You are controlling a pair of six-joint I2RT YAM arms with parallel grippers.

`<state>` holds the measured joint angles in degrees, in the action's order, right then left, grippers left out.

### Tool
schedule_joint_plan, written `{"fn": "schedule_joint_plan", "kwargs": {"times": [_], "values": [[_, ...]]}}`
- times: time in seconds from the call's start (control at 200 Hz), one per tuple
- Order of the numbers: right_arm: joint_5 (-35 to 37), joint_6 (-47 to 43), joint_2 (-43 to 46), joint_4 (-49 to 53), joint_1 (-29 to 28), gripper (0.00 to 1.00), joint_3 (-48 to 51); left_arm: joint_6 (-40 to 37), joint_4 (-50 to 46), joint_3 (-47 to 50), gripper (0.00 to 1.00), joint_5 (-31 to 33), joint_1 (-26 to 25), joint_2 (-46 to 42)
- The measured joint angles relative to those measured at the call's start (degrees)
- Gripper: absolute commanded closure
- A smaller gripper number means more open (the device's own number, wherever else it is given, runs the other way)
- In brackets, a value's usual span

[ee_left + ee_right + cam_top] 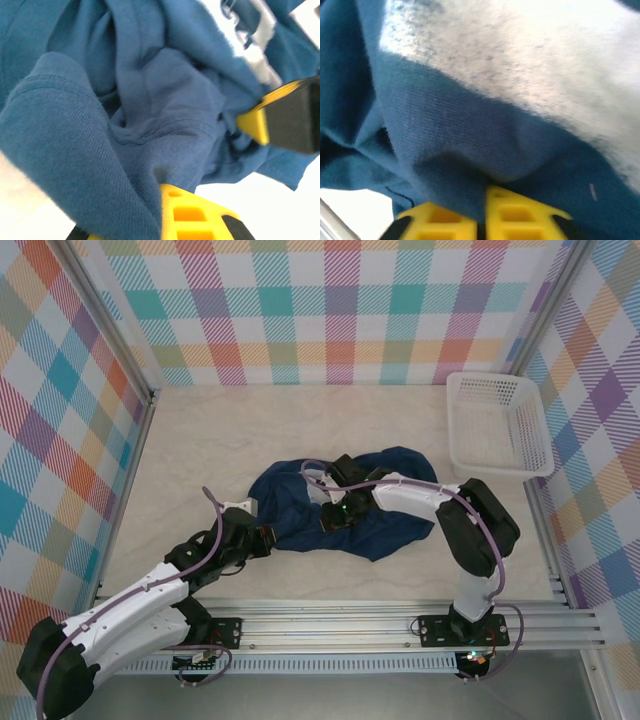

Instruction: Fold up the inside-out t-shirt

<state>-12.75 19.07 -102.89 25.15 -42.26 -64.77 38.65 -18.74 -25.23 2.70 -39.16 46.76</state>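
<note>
The inside-out t-shirt point(385, 502) lies crumpled in a dark navy heap at the middle of the table. My left gripper point(264, 538) is at the heap's left edge, shut on a fold of cloth. In the left wrist view the t-shirt point(125, 115) drapes over my left gripper point(155, 200), hiding one of its fingers. My right gripper point(335, 513) sits in the heap's middle, shut on the fabric. In the right wrist view my right gripper point(484, 202) pinches the t-shirt point(470, 135) between its yellow fingers, below the pale print point(530, 55). The right gripper's yellow finger point(255, 125) also appears in the left wrist view.
A white plastic basket point(500, 425) stands at the back right corner. Checked walls close in the pale tabletop point(200, 450) on three sides. A metal rail point(350, 625) with the arm bases runs along the near edge.
</note>
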Motion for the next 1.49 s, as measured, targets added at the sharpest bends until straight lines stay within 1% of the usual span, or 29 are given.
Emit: {"fn": "schedule_joint_plan", "kwargs": {"times": [0.045, 0.07, 0.095, 0.12, 0.18, 0.245, 0.345, 0.385, 0.475, 0.52, 0.58, 0.685, 0.76, 0.815, 0.885, 0.95, 0.975, 1.03, 1.075, 1.12, 1.17, 1.255, 1.34, 1.415, 1.495], "values": [[0.6, -0.4, 2.0, 0.0, 1.0, 1.00, 1.2, 0.4, -2.4, -0.1, 1.00, 0.0, 0.2, -0.1], [0.8, -0.5, 3.9, 0.1, 2.1, 1.00, 2.3, 0.7, -3.8, -0.1, 0.96, -0.2, 0.3, -0.1], [0.8, -0.7, 5.8, 0.2, 3.1, 1.00, 3.3, 0.8, -5.2, -0.1, 0.91, -0.3, 0.3, -0.1], [0.7, -0.8, 8.0, 0.3, 4.3, 1.00, 4.5, 0.8, -6.4, -0.2, 0.83, -0.6, 0.4, 0.0], [0.3, -1.2, 12.6, 0.5, 6.8, 1.00, 6.5, 0.8, -9.7, -0.7, 0.68, -1.9, 0.4, 1.2], [-0.7, -1.4, 15.0, 0.2, 8.2, 1.00, 7.5, -0.5, -11.9, -2.1, 0.57, -3.1, 0.4, 2.7], [-2.8, -1.7, 14.8, -0.6, 8.0, 1.00, 8.2, -3.7, -12.5, -5.3, 0.40, -3.6, 0.2, 3.1], [-3.4, -1.8, 14.5, -0.7, 7.8, 1.00, 8.5, -5.5, -11.5, -6.9, 0.37, -3.7, 0.2, 3.2], [-4.5, -1.9, 14.1, -0.7, 7.6, 1.00, 8.9, -9.1, -7.7, -9.9, 0.35, -4.7, -0.2, 5.1], [-4.8, -1.9, 14.1, -0.9, 7.6, 1.00, 8.9, -11.1, -5.6, -11.3, 0.35, -5.0, -1.0, 8.2], [-5.1, -1.9, 14.1, -1.2, 7.6, 1.00, 8.9, -14.3, -2.9, -14.0, 0.35, -4.9, -3.5, 14.0], [-5.4, -1.9, 13.9, -1.3, 7.6, 1.00, 8.9, -19.0, 0.1, -16.6, 0.38, -4.6, -6.6, 23.5], [-5.3, -1.9, 13.8, -1.6, 7.6, 1.00, 8.9, -21.8, 1.8, -18.7, 0.45, -4.6, -7.5, 29.7], [-5.3, -2.0, 13.8, -1.7, 7.6, 1.00, 8.9, -23.5, 3.7, -20.1, 0.56, -4.5, -7.7, 34.0], [-5.3, -1.9, 13.8, -1.8, 7.6, 1.00, 8.9, -24.2, 5.7, -21.2, 0.75, -3.9, -7.7, 37.4], [-4.9, -2.0, 13.8, -1.8, 7.6, 1.00, 8.9, -24.9, 7.9, -22.0, 0.96, -3.7, -7.7, 39.7], [-4.5, -2.3, 13.9, -1.7, 7.6, 1.00, 8.9, -25.1, 8.5, -22.3, 1.00, -3.9, -7.6, 40.3], [-3.3, -3.3, 14.1, -1.0, 7.6, 1.00, 8.8, -25.1, 9.4, -23.0, 1.00, -5.4, -7.2, 40.9], [-1.3, -4.5, 14.6, 0.5, 7.7, 1.00, 8.5, -24.4, 10.1, -23.2, 1.00, -8.2, -6.5, 40.3], [1.0, -5.9, 15.3, 2.2, 7.7, 1.00, 7.9, -22.6, 11.1, -23.1, 1.00, -12.5, -5.3, 38.9], [3.5, -7.3, 16.4, 3.9, 7.7, 1.00, 7.0, -19.8, 12.5, -22.5, 1.00, -18.3, -2.8, 35.9], [7.0, -9.2, 17.9, 5.5, 7.7, 0.93, 5.2, -14.9, 14.8, -21.2, 1.00, -26.3, 0.3, 29.6], [7.8, -10.6, 18.2, 5.4, 7.5, 0.80, 3.3, -10.2, 16.6, -20.6, 1.00, -32.6, 1.4, 24.3], [9.0, -11.2, 18.2, 5.6, 7.4, 0.74, 2.5, -7.2, 17.5, -20.4, 1.00, -36.3, 1.5, 22.1], [9.4, -11.4, 18.8, 6.1, 7.4, 0.69, 2.8, -5.0, 17.4, -20.2, 1.00, -38.0, 1.9, 21.6]]}}
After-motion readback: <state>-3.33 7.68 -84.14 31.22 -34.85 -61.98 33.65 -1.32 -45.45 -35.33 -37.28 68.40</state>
